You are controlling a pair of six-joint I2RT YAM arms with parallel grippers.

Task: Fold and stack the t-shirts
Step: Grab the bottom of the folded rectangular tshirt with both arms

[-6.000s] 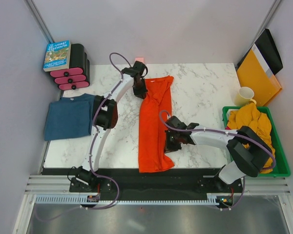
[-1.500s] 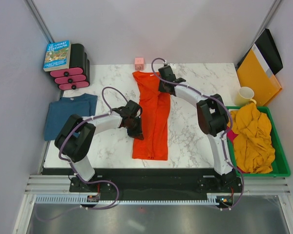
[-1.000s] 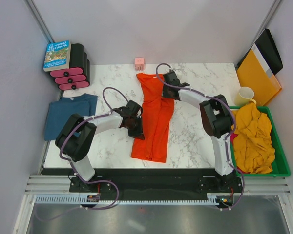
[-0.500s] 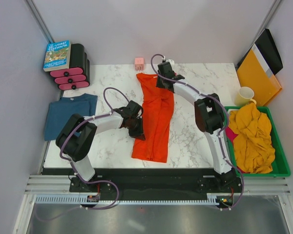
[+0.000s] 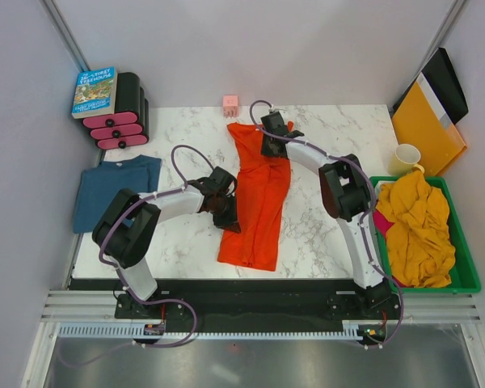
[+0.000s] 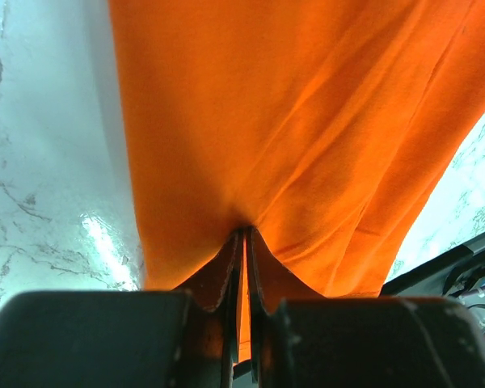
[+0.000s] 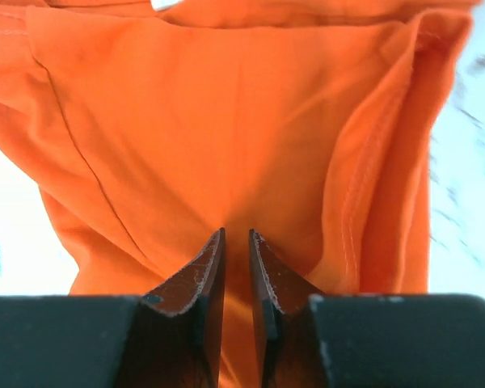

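The marble table (image 5: 331, 133) looks smooth, so the orange-red t-shirt (image 5: 259, 194), laid lengthwise on it, could be dragged askew if it is pulled unevenly. Its left edge is pinched tight by the left gripper (image 6: 244, 242). At its far end the right gripper (image 7: 236, 242) is nearly closed over a fold, but a hold cannot be confirmed. A folded teal t-shirt (image 5: 113, 190) is seen well to its left, with bare marble between.

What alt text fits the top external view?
Two robot arms work a long orange-red t-shirt on a marble table: the left gripper pinches its left edge, the right gripper sits on its far end. A folded teal-blue t-shirt lies left; a mustard-yellow t-shirt fills a green bin right.
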